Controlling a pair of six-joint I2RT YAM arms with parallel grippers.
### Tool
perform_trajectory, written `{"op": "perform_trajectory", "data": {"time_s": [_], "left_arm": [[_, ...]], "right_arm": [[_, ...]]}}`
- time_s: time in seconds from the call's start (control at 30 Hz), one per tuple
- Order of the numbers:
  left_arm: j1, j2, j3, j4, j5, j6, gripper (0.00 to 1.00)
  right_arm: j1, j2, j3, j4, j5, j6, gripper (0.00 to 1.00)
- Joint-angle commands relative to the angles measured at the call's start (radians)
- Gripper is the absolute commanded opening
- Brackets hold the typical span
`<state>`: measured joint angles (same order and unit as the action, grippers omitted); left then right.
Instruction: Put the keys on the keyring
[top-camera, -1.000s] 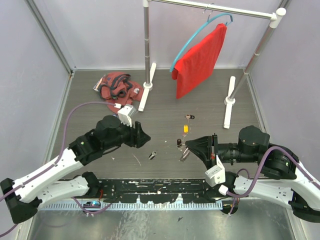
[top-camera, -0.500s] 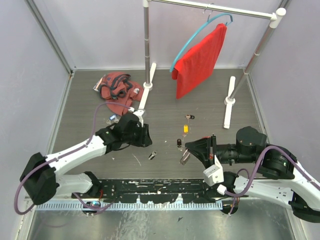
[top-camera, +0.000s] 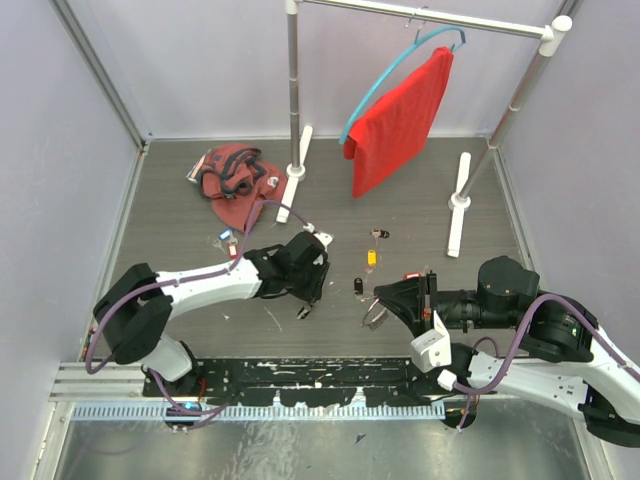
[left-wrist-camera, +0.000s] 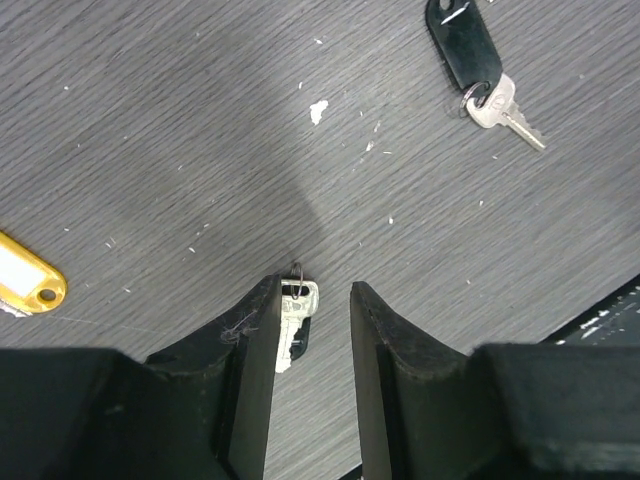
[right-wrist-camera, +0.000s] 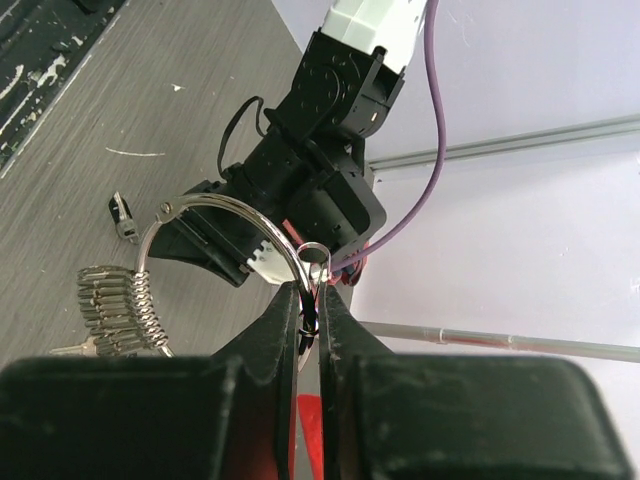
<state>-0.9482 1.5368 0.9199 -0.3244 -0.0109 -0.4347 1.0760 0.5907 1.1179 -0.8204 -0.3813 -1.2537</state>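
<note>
A small silver key (left-wrist-camera: 296, 318) lies on the table between the fingers of my left gripper (left-wrist-camera: 312, 290), close against the left finger; the jaws stand apart. From above, that gripper (top-camera: 308, 296) hangs over this key (top-camera: 303, 312). A black-tagged key (left-wrist-camera: 465, 48) lies further off, and a yellow tag (left-wrist-camera: 25, 277) lies to the left. My right gripper (right-wrist-camera: 310, 290) is shut on the keyring (right-wrist-camera: 222, 214), a silver wire ring with a coiled part (right-wrist-camera: 115, 305), held well above the table (top-camera: 375, 315). More keys lie nearby: yellow tag (top-camera: 371, 257), black tag (top-camera: 358, 285), red tag (top-camera: 412, 275).
A clothes rack (top-camera: 293, 90) with a red cloth (top-camera: 400, 120) on a blue hanger stands at the back. A red-brown cloth heap (top-camera: 232, 172) lies back left, with a blue-tagged key (top-camera: 226, 236) near it. Another small key (top-camera: 378, 234) lies behind the yellow one.
My left arm has reached right and forward to the loose key at the centre, and its jaws have narrowed round it. The right gripper has kept its hold on the keyring, almost still.
</note>
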Motion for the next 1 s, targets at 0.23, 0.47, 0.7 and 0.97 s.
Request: {"op": "perform_trajectory", "data": {"time_s": [0.23, 0.47, 0.7, 0.97], "left_arm": [[-0.055, 0.101, 0.091, -0.102, -0.096, 0.057, 0.34], [-0.059, 0.118, 0.094, -0.11, -0.106, 0.063, 0.3], [-0.06, 0.133, 0.093, -0.106, -0.115, 0.069, 0.28], [-0.061, 0.157, 0.109, -0.096, -0.095, 0.073, 0.18]], "right_arm": [[0.001, -0.001, 0.004, 0.047, 0.008, 0.011, 0.01], [0.001, 0.0, 0.006, 0.045, 0.003, 0.01, 0.01], [0.002, 0.006, 0.009, 0.044, -0.004, 0.005, 0.01], [0.0, 0.008, 0.016, 0.038, -0.001, 0.002, 0.01]]}}
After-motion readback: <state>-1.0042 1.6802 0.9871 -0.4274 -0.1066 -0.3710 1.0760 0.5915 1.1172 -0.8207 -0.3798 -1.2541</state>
